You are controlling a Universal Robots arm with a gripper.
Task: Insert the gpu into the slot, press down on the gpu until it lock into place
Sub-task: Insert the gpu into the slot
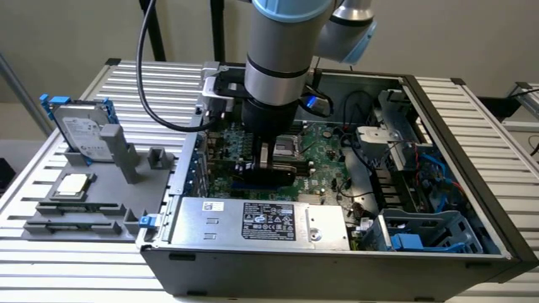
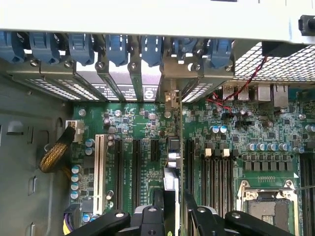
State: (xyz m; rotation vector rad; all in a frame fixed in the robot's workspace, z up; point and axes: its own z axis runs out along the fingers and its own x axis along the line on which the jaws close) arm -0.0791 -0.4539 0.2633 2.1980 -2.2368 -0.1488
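The gpu (image 2: 171, 179) stands on edge between the fingers (image 2: 158, 209) of my gripper (image 2: 173, 204), which is clamped on it from above. From the wrist camera I see it as a thin line running across the motherboard (image 2: 231, 123) towards the row of blue clips (image 2: 115, 49) at the back of the case. Holding it upright like this keeps its bottom edge facing the board, as it has to go in.

In the exterior view the gripper (image 1: 267, 165) is low inside the computer case (image 1: 471, 252) and the card's black cooler (image 1: 282, 172) shows just beneath it. A strip of blue just under the card looks to me like the slot (image 1: 249, 185). I judge the card is on it or just above it, but I cannot tell whether it is fully seated or locked.

Beside the card are parallel black slots (image 2: 137, 167), a white slot (image 2: 100, 167) and, on the other side, the processor socket (image 2: 266, 206). The grey power supply box (image 1: 261, 221) fills the near side of the case, so the arm has to come straight down.

The case lies open on a slatted metal table (image 1: 84, 271). On the exterior view's left a grey tray (image 1: 143, 177) holds a hard drive (image 1: 80, 129), a processor (image 1: 72, 184) and memory sticks (image 1: 76, 208). Plain pale walls stand behind.
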